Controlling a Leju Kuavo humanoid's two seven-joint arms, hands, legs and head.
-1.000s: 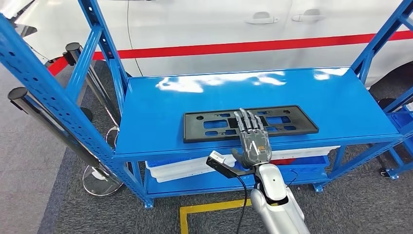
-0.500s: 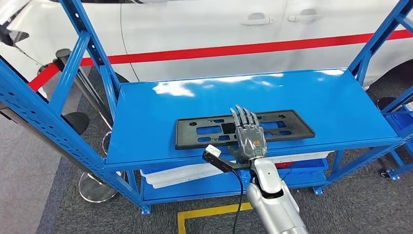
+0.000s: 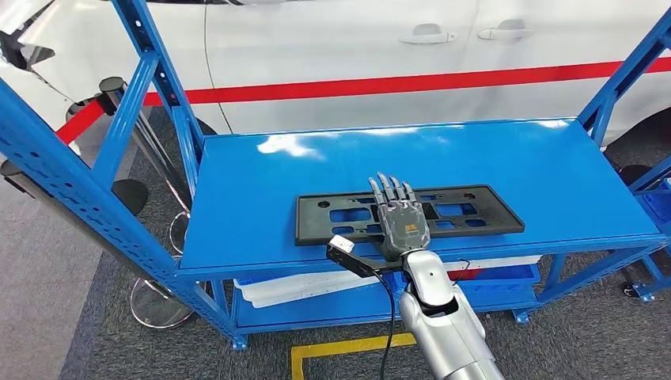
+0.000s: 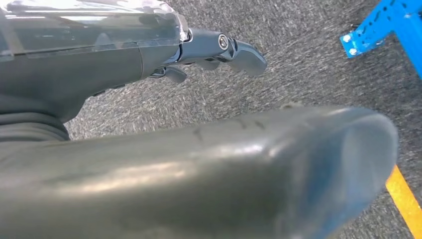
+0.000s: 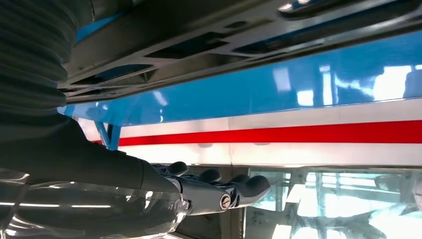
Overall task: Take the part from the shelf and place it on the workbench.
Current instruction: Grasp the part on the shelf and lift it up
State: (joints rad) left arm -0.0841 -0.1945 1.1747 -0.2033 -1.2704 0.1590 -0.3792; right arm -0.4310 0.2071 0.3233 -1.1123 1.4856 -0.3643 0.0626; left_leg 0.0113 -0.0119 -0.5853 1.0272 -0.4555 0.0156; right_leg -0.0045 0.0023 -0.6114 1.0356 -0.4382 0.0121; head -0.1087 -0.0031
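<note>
Fingers (image 3: 390,190) of the right hand (image 3: 399,222) lie flat and spread over the black part (image 3: 475,212), holding nothing. The part lies flat on the blue shelf (image 3: 261,198), near its front edge. The left hand (image 4: 219,47) hangs over the grey floor (image 4: 308,64) with fingers loose, holding nothing.
</note>
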